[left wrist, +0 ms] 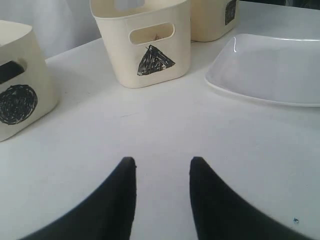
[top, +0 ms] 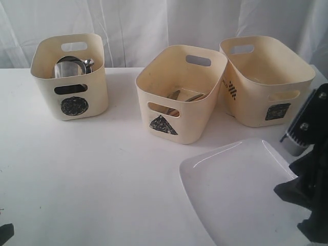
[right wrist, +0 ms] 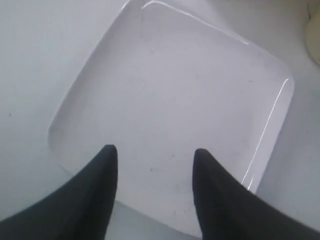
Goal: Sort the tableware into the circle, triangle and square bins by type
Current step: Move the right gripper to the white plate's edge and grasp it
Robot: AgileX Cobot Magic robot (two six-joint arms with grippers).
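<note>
White square plate (right wrist: 175,90) lies just beneath my open, empty right pincer (right wrist: 154,155); I judge it needs an edge grip, then the square bin (top: 256,110).

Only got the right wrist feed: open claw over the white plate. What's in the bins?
Observer: The circle bin holds steel ware, seen above its rim.
Operator: Triangle?
Observer: The triangle bin has cutlery lying inside; I cannot tell which pieces.
Operator: Square bin, where is it from the plate?
Observer: The square bin stands behind the plate, right of the triangle bin; no tableware shows inside it in the exterior view.
</note>
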